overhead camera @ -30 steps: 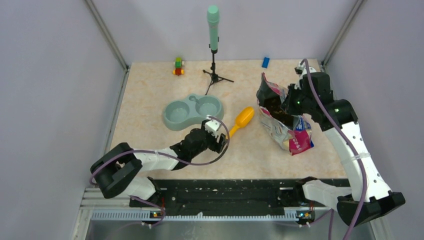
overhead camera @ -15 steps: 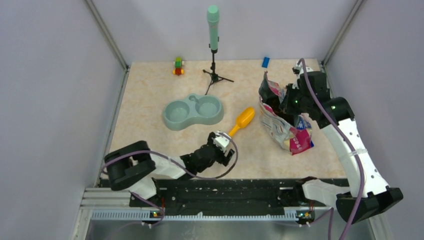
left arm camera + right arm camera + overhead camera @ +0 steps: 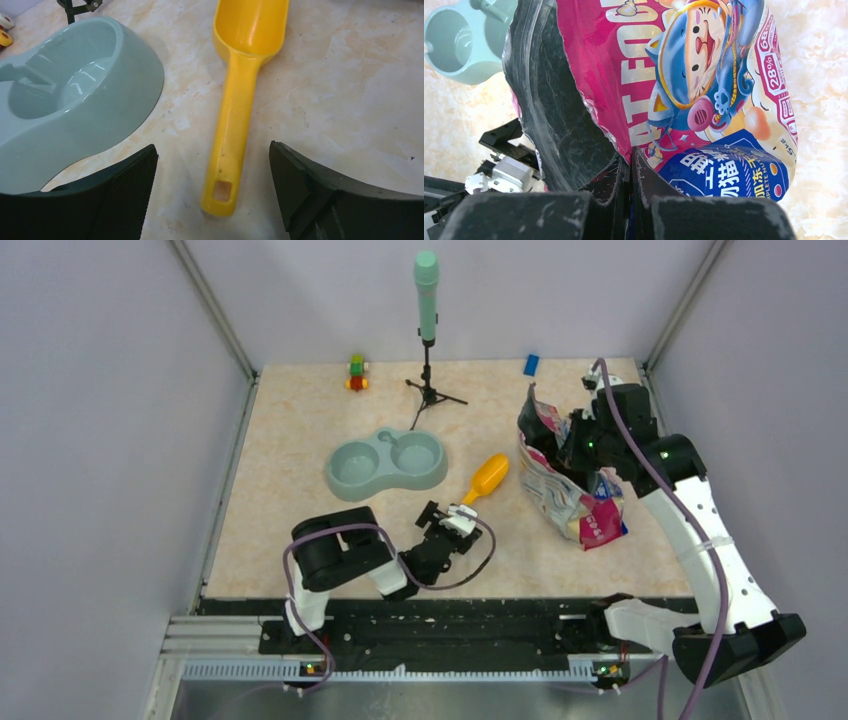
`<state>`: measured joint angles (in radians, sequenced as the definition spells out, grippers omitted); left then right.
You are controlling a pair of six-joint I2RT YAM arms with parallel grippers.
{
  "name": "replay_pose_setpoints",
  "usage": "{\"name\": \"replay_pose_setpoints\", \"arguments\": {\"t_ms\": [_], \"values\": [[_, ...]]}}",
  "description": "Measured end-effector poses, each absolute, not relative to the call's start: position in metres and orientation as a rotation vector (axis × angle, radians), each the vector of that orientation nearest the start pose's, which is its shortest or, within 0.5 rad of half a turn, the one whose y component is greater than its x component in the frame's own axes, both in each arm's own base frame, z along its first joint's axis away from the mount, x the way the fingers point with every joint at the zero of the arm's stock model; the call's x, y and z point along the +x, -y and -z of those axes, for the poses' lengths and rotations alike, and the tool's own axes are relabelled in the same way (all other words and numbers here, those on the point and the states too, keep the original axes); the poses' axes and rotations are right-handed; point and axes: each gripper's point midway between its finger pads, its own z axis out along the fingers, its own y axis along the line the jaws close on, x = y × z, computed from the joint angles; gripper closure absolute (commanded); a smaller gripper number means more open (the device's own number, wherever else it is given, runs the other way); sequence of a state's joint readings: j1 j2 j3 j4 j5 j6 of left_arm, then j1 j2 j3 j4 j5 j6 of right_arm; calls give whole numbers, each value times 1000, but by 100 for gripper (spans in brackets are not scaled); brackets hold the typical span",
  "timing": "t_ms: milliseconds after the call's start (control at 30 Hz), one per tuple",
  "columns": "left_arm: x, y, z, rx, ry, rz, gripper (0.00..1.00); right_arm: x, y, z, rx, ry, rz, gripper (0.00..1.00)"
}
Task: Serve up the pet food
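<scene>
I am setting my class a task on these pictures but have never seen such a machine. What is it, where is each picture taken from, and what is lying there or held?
These are two robot arms bolted at the near edge of a table. The wide picture looks down from above and behind them; the other two come from a camera on each wrist. The left arm has jaws wide open either side of the handle of a yellow scoop, gripping nothing. The right arm has jaws shut on the rim of a cat food bag, holding it open. Also there: an empty double bowl, a microphone stand and toy blocks.
</scene>
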<state>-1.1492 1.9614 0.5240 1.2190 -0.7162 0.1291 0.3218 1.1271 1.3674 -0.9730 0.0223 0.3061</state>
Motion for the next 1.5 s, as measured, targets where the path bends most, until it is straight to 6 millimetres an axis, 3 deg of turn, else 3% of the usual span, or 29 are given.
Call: {"name": "replay_pose_setpoints", "arguments": {"t_ms": [367, 633, 800, 1000, 1167, 1333, 1400, 1500], "values": [[294, 315, -29, 612, -1687, 272, 20, 272, -104, -266, -39, -2341, -291, 100], [298, 328, -27, 642, -1680, 362, 33, 274, -108, -257, -55, -2369, -284, 100], [304, 336, -26, 635, -1672, 384, 51, 275, -107, -256, -58, -2369, -276, 100], [308, 339, -25, 645, -1674, 392, 100, 275, -107, -256, -58, -2370, -270, 100], [309, 335, -26, 655, -1707, 380, 100, 276, -107, -254, -59, -2376, -267, 100], [301, 322, -46, 649, -1802, 373, 100, 276, -108, -253, -62, -2384, -262, 100], [296, 316, -64, 631, -1830, 383, 100, 277, -108, -254, -61, -2387, -257, 100], [287, 307, -110, 587, -1853, 419, 100, 278, -107, -260, -55, -2379, -251, 100]]}}
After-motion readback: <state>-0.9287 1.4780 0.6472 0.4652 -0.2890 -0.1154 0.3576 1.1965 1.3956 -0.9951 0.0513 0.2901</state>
